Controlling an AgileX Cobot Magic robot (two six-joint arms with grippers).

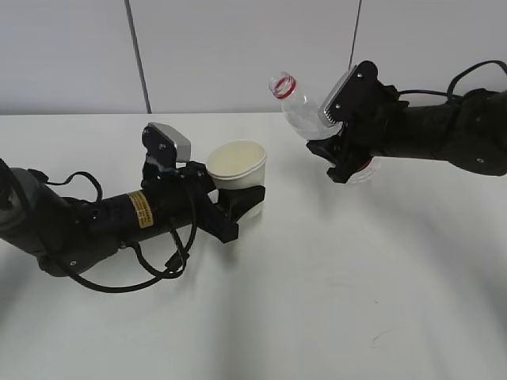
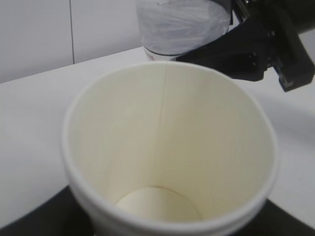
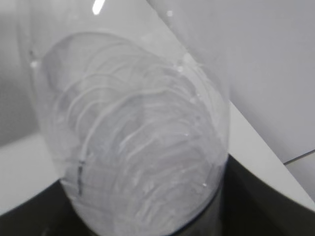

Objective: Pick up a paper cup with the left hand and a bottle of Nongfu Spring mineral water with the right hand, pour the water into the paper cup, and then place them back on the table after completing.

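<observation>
Though both things are already lifted, no pour has begun: from the side, the left hand (image 1: 238, 207) clamps the cup (image 1: 237, 168) while the right hand (image 1: 342, 152) grips the bottle (image 1: 305, 113), tilted, beside it. Left wrist: the cup looks dry inside. Right wrist: ribbed plastic fills the jaws. Pouring and setting down remain.

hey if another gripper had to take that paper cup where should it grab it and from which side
Best the cup's upper wall just under the rim, from its far or right side. The left gripper already clasps the lower half from the near left, so that part is taken. The cup stands upright, open and looks empty, so a light sideways pinch should do.
</observation>
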